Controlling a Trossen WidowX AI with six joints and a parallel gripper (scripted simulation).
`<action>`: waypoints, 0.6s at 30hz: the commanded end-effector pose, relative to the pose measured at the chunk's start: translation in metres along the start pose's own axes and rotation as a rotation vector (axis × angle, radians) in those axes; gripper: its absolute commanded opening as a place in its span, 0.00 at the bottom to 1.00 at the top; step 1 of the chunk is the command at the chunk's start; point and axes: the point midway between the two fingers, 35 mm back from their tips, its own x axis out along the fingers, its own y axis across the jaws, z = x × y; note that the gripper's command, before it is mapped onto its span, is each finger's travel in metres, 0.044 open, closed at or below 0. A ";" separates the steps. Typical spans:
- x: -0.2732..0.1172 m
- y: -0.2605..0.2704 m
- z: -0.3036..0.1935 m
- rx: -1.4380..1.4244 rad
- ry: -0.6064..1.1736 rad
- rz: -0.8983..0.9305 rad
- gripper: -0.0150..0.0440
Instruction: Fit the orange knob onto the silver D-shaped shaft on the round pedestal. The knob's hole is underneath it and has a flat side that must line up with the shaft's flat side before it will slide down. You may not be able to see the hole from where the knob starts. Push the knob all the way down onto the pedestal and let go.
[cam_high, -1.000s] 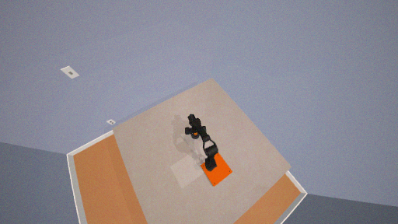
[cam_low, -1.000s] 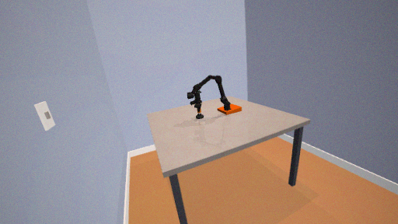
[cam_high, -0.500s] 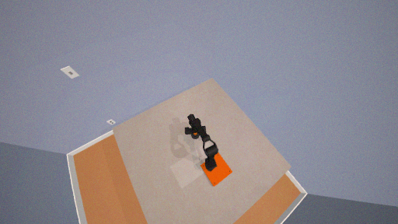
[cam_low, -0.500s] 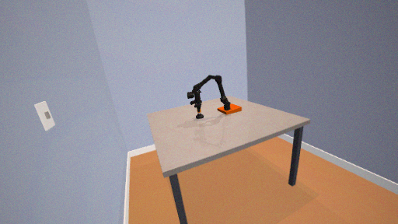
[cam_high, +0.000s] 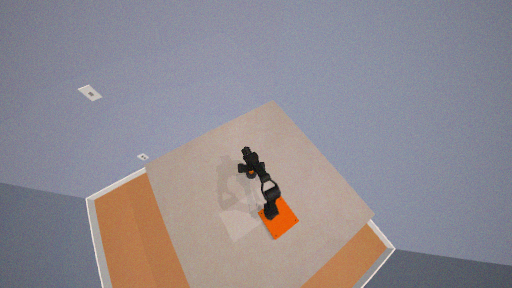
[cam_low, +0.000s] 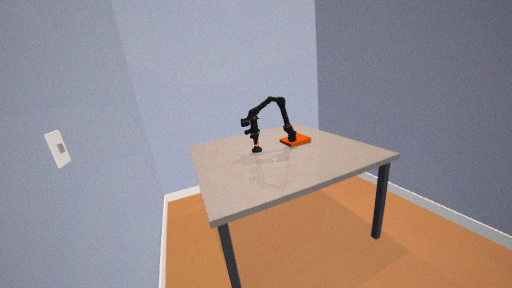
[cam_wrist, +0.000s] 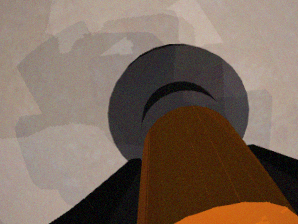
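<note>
The orange knob is held between the fingers of my gripper, which is shut on it. In the wrist view the knob's brown, shaded side and part of its bright orange top show. The round dark grey pedestal stands on the table under the knob. The knob's lower end covers the near part of the pedestal's middle, with a dark crescent just beyond it. The silver shaft, its flat side and the knob's hole are hidden. I cannot tell whether the knob touches the shaft.
The arm stands on an orange base plate on the beige table. Shadows of the arm lie beside the pedestal. The table's edges are well away from the knob.
</note>
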 end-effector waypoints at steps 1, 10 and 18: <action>0.001 0.000 0.001 0.001 -0.001 0.003 0.25; -0.005 0.001 0.001 0.001 -0.002 0.003 0.25; -0.003 0.001 0.001 -0.208 -0.002 0.002 0.25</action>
